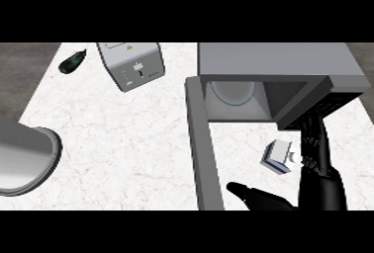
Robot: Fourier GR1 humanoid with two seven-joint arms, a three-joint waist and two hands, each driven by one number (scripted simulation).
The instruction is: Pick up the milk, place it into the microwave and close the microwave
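Observation:
The milk point(277, 157), a small white and blue carton, lies on the white counter point(124, 133) just in front of the microwave point(277, 62). The microwave's door point(203, 148) stands wide open and runs toward me along the carton's left. A pale round plate point(232, 91) shows inside the cavity. My right hand point(320, 170) comes up from the lower edge, open. Its straight fingers point(314, 136) lie along the carton's right side, pointing at the microwave's front corner. The thumb point(252, 195) spreads out to the left below the carton. My left hand does not show.
A grey and white toaster-like appliance point(133, 64) stands at the back, left of the microwave. A dark green vegetable point(73, 62) lies near the counter's far left corner. A big grey metal pot point(22, 158) fills the left edge. Dark floor lies beyond the counter's left side.

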